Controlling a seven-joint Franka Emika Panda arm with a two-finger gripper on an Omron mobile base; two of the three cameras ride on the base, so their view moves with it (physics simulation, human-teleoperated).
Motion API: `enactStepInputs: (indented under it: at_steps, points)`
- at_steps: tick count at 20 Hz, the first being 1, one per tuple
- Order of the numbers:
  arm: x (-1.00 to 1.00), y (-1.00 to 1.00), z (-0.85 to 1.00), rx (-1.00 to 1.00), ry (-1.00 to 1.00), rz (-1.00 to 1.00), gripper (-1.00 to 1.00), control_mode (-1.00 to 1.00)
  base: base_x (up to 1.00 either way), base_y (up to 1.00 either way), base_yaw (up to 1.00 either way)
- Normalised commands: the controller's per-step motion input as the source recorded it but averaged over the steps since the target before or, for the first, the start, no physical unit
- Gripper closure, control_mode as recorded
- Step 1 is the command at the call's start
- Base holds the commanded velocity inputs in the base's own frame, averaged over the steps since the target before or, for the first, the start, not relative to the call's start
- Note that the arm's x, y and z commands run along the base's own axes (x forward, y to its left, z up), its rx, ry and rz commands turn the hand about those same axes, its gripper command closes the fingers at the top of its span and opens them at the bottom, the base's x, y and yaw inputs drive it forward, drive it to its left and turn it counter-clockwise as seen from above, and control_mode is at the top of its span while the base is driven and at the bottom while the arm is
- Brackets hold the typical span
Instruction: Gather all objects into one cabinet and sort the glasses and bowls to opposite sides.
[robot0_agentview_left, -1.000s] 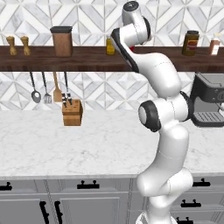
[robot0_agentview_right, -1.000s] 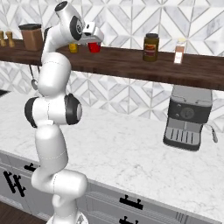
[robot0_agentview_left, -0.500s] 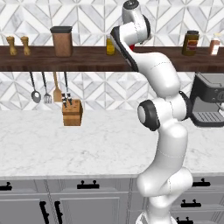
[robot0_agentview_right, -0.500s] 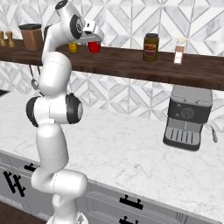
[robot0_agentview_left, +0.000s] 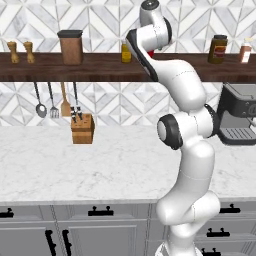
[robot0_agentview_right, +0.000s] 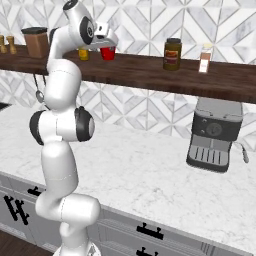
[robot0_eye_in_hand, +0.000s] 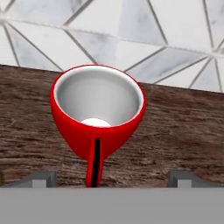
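Red opaque cup (robot0_eye_in_hand: 98, 116), white inside, stands upright on the dark wooden shelf (robot0_eye_in_hand: 183, 131), directly ahead of the two-finger gripper (robot0_eye_in_hand: 111, 178). Finger tips (robot0_eye_in_hand: 180, 177) sit spread wide above the cup, not touching: open, lined up to close on it. Beyond, patterned marble tile wall (robot0_eye_in_hand: 131, 30). Right base view: the gripper is just above the cup, presumably for carrying to a cabinet.
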Motion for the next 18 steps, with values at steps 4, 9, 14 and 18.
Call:
enactStepInputs:
  at_steps: [4, 9, 14, 18]
  points:
    - [0.01, 0.33, -0.05, 0.00, 0.00, 0.00, -1.00, -1.00, 0.00, 0.00, 0.00]
    - [0.00, 0.02, 0.00, 0.00, -0.02, 0.00, -1.00, -1.00, 0.00, 0.00, 0.00]
    - [0.25, 0.15, -0.04, 0.00, 0.00, 0.00, -1.00, -1.00, 0.00, 0.00, 0.00]
    - [0.00, 0.04, 0.00, 0.00, 0.01, 0.00, -1.00, -1.00, 0.00, 0.00, 0.00]
